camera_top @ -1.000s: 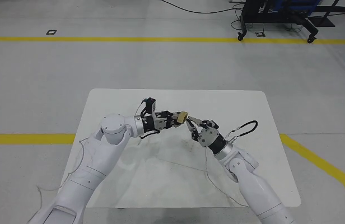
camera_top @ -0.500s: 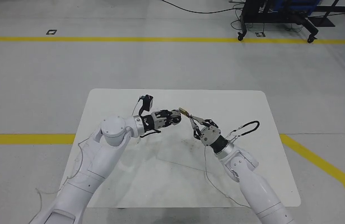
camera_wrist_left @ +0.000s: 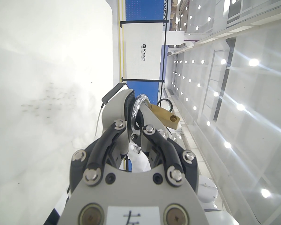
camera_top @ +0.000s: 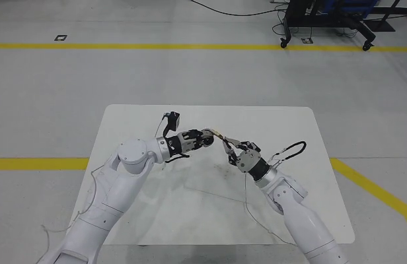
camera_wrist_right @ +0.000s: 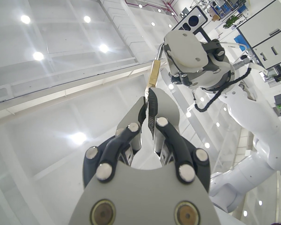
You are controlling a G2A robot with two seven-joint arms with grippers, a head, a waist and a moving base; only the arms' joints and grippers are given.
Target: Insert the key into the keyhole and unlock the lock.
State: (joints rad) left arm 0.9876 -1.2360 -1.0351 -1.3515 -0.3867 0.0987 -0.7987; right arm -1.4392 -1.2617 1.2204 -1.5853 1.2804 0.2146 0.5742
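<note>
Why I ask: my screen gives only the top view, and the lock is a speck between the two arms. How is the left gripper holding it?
Observer: The left gripper is shut on the padlock by its silver shackle. The brass part juts out beyond the fingertips.
Operator: And the other arm?
Observer: The right gripper is shut on the key. Its fingertips sit right up against the end of the padlock opposite the shackle, so the key's blade is hidden.
</note>
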